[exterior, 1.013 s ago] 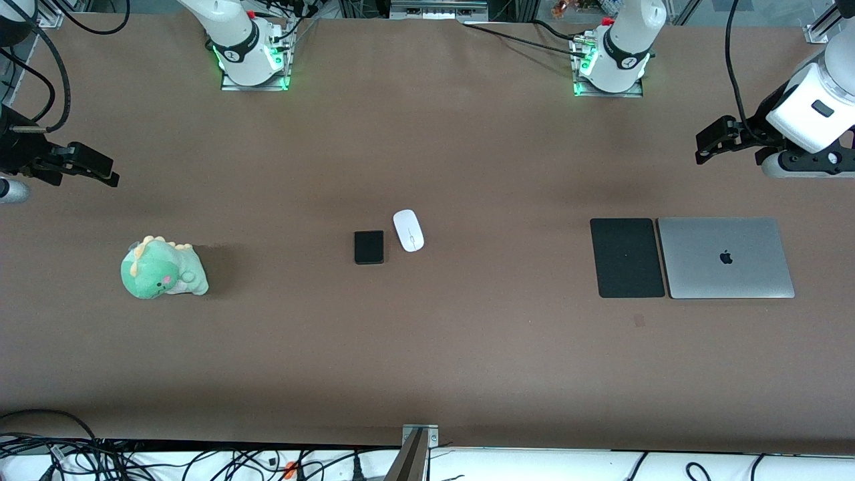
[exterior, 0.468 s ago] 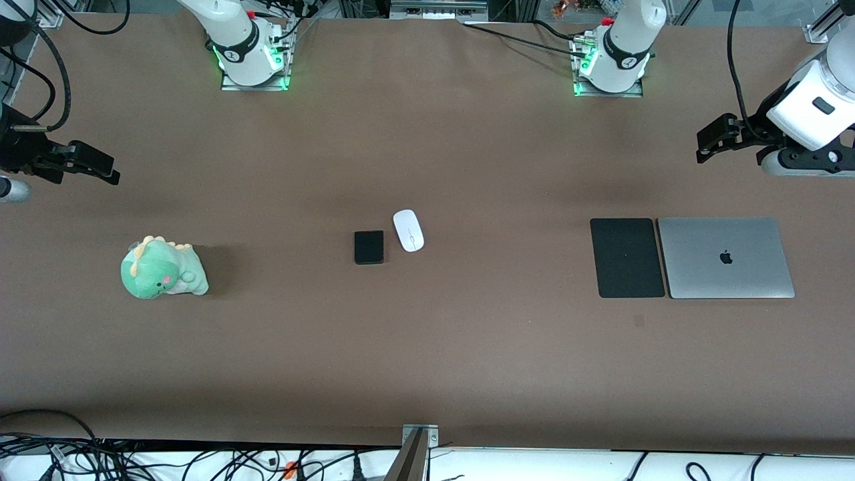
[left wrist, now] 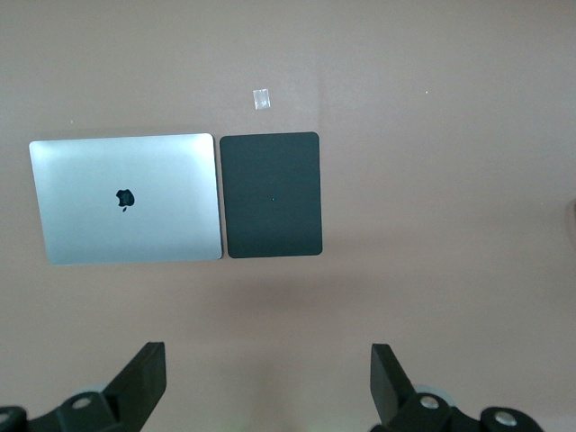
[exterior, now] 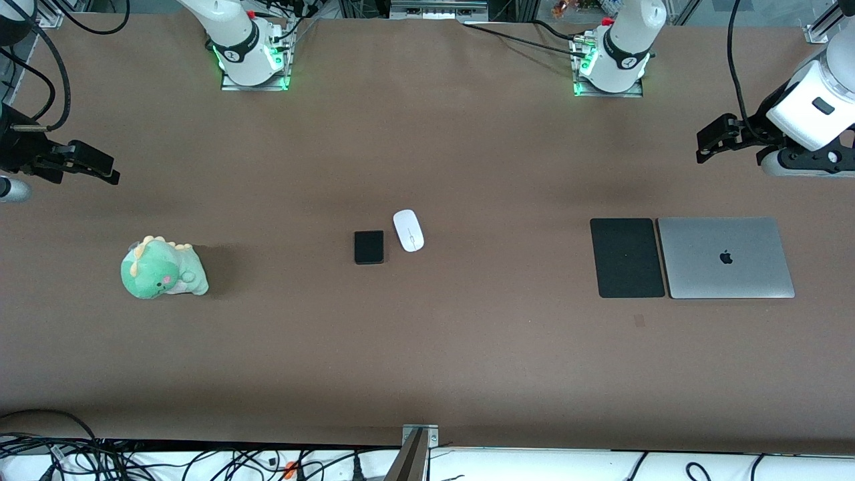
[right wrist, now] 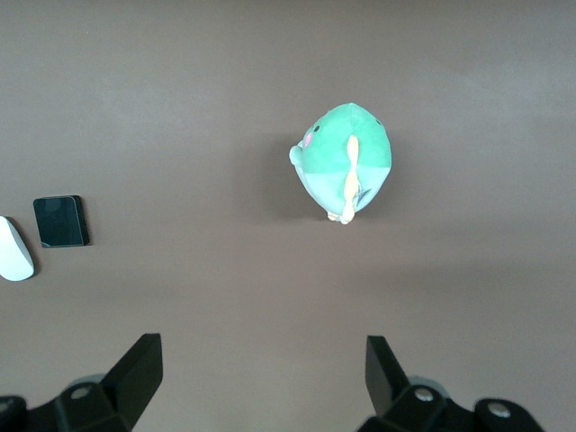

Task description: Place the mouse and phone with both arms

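The white oval mouse [exterior: 408,230] lies mid-table, and the small black phone [exterior: 369,247] lies beside it toward the right arm's end, slightly nearer the front camera. The right wrist view shows the mouse [right wrist: 13,249] and phone [right wrist: 61,221] at its edge. My left gripper [exterior: 713,139] hangs open and empty above the table at the left arm's end; its own view shows the laptop and black mouse pad. My right gripper [exterior: 90,164] hangs open and empty at the right arm's end, with the green plush dinosaur in its own view [right wrist: 265,364].
A flat black mouse pad [exterior: 626,257] lies against a closed silver laptop [exterior: 726,257] toward the left arm's end; the left wrist view shows the pad [left wrist: 271,194] and laptop [left wrist: 126,198]. A green plush dinosaur [exterior: 162,268] sits toward the right arm's end.
Both arms have stayed still at the table's ends. The mouse, phone and other objects have not moved.
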Controlling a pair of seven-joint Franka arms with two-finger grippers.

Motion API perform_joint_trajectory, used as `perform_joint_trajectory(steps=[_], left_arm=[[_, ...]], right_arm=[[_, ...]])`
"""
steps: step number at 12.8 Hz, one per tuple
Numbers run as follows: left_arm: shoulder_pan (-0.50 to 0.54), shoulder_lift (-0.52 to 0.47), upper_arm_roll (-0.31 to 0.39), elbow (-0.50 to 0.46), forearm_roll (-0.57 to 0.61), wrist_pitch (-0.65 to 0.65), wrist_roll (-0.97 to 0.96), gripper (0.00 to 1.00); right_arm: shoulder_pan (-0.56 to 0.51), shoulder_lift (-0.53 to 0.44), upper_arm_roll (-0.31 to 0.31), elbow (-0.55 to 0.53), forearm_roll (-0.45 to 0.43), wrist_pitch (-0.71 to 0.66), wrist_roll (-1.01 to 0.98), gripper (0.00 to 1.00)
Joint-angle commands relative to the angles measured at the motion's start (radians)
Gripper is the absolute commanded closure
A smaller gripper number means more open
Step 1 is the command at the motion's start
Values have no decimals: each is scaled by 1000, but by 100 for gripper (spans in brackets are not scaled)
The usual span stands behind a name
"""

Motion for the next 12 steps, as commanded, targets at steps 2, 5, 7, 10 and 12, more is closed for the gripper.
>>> perform_joint_trajectory(steps=[2,5,7,10,12], left_arm=[[-5,14,-16,4,-13,-1,7,0],[-8,57,-65,11,-16,-1,-85,0],[-8,65,-99,14,-16,-1,-135,0],[-11,118,-218,19,-74,12,-322,0],[-20,201,-306,39,-100,60,-483,0]], right_arm=[[-11,-15,10,10,7,-22,8,0],[-11,-15,12,9,5,-22,8,0],[-11,-15,12,9,5,-22,8,0],[-11,-15,12,9,7,-24,8,0],[-11,-15,12,7,8,-22,8,0]])
